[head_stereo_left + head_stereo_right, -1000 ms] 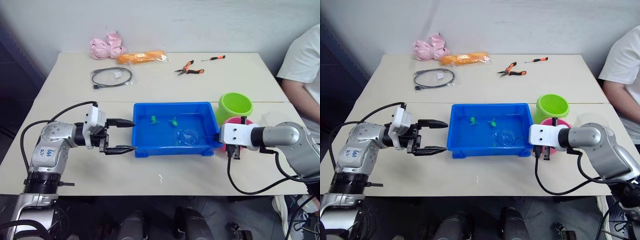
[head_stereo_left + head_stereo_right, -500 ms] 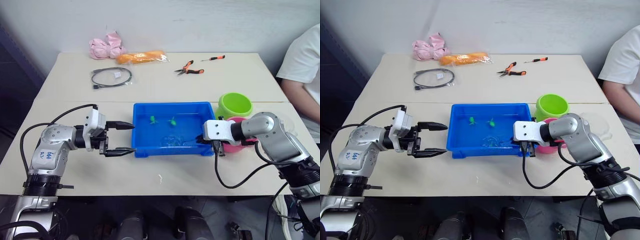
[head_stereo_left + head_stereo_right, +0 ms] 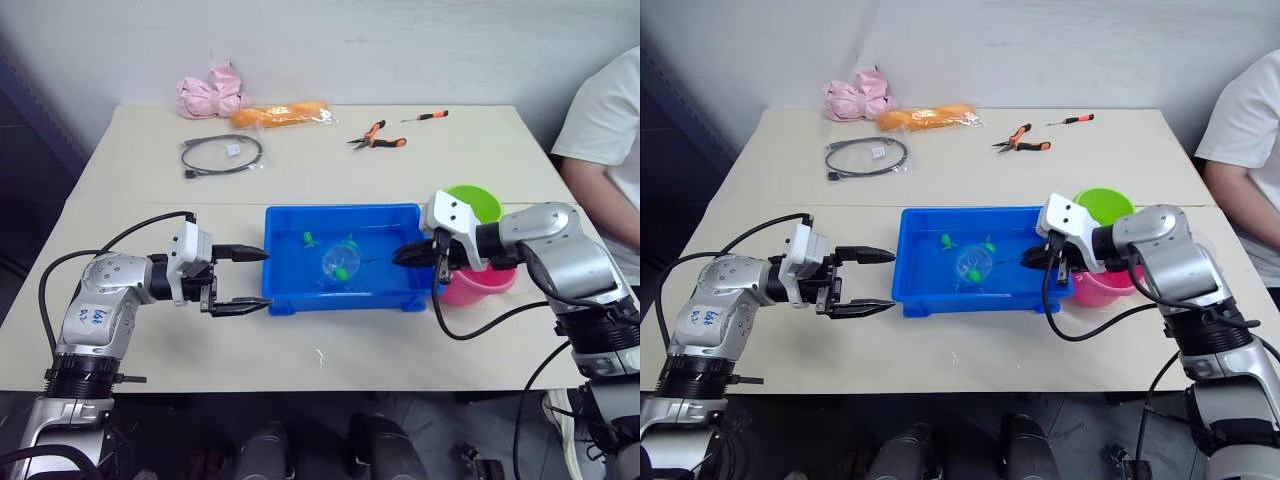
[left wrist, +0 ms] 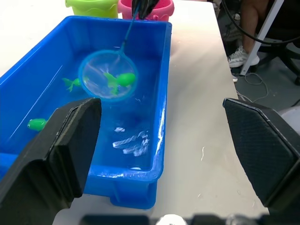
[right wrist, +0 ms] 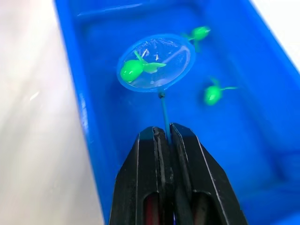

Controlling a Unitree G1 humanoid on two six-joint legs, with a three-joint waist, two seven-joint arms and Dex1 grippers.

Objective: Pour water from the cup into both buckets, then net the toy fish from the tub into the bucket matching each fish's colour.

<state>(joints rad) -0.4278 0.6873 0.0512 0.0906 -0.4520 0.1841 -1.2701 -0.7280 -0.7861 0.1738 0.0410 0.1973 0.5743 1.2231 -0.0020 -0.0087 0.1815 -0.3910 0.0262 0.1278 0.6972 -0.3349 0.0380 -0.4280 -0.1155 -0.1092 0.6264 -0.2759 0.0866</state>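
The blue tub (image 3: 340, 298) holds water and two loose green toy fish (image 3: 308, 239) (image 3: 349, 241). My right gripper (image 3: 402, 258) is shut on the thin blue handle of the net (image 3: 341, 265). The hoop hangs just above the water near the tub's middle, with one green fish (image 5: 131, 70) lying in its mesh. Beside the tub's right end stand the lime green bucket (image 3: 478, 200) and the pink bucket (image 3: 480, 285), partly behind my right arm. My left gripper (image 3: 268, 276) stays open just left of the tub, holding nothing. The cup is hidden.
At the table's far side lie a coiled black cable (image 3: 222, 155), orange-handled pliers (image 3: 376, 135), a screwdriver (image 3: 425, 116), a pink bag (image 3: 210, 95) and an orange bag (image 3: 282, 114). A person in a white shirt (image 3: 600, 120) sits at the right edge.
My right gripper has risen and moved further over the tub, lifting the net out of the water with a green fish in it. The left arm has not moved.
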